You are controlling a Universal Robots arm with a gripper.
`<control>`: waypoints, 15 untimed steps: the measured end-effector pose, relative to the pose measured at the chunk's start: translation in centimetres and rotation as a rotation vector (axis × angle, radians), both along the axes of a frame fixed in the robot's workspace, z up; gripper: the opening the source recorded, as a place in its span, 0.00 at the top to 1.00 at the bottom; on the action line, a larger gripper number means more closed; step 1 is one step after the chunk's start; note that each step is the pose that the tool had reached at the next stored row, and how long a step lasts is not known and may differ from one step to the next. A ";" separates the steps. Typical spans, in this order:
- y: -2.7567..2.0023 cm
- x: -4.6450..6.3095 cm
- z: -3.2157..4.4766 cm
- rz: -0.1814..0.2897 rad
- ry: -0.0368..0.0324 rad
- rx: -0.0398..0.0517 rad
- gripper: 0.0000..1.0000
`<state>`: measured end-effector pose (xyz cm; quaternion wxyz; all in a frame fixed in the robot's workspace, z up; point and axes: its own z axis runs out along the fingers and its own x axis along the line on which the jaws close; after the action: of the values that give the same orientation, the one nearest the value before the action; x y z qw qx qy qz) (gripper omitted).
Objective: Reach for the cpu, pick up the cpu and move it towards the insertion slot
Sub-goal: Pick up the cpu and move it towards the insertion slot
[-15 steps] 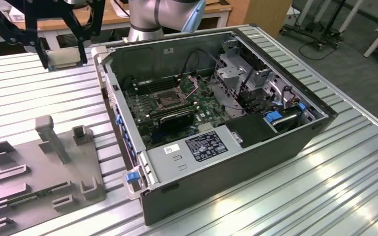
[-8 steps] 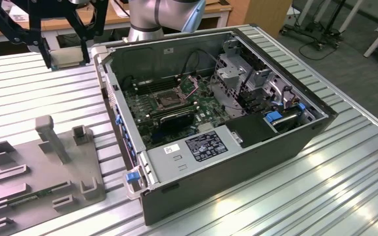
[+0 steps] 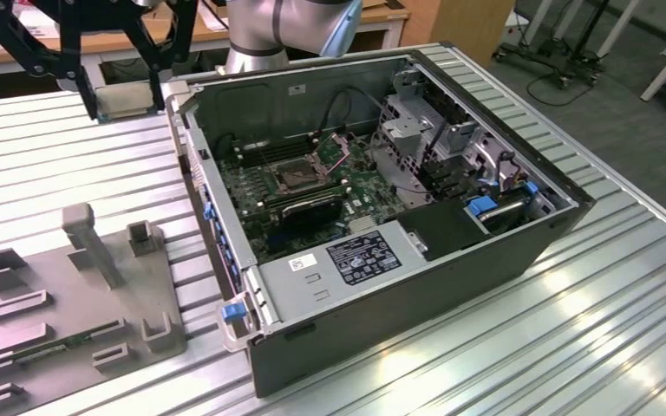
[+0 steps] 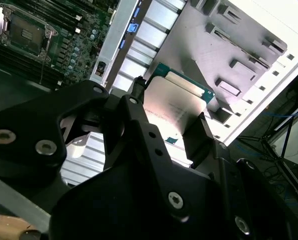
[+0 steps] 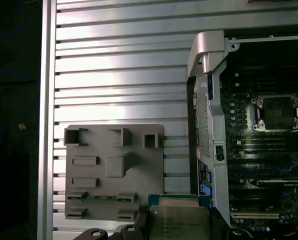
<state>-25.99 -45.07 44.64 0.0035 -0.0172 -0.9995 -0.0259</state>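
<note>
In the exterior view the black gripper [image 3: 119, 95] hangs in the upper left of the frame, above the ribbed metal table [image 3: 67, 165] and just beside the open computer case [image 3: 426, 286], with the cpu [image 3: 125, 102] clamped between its fingers as a pale square. Both wrist views confirm the grasp: the chip's silvery top sits between the dark fingers [image 4: 139, 107], with a green edge of its board showing in the second wrist view [image 4: 175, 102] and in the first wrist view [image 5: 179, 217]. The insertion slot [image 3: 292, 176], a silver-framed square with a dark centre, lies inside the case on the green motherboard [image 3: 310, 204], well apart from the held chip; it also shows in the first wrist view [image 5: 278, 112] and in the second wrist view [image 4: 25, 34]. Between the chip and the socket stands the case's raised side wall [image 3: 200, 173], and drive cages and cables crowd the right of the case interior. A grey plastic tray [image 3: 79, 303] with upright posts and recesses rests on the table in the lower left of the exterior view. The gripper's upper part is cut off by the top edge there, and the chip's lower part is cut off by the bottom edge in the first wrist view.
</note>
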 end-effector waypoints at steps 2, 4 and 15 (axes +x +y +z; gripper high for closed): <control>0.00 0.1 0.00 0.000 -0.0001 0.0001 0.45; 0.00 0.3 0.00 0.000 -0.0001 0.0000 0.45; 0.00 1.1 0.00 0.000 0.0000 0.0000 0.45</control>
<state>-24.89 -45.07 44.64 0.0034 -0.0172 -0.9995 -0.0260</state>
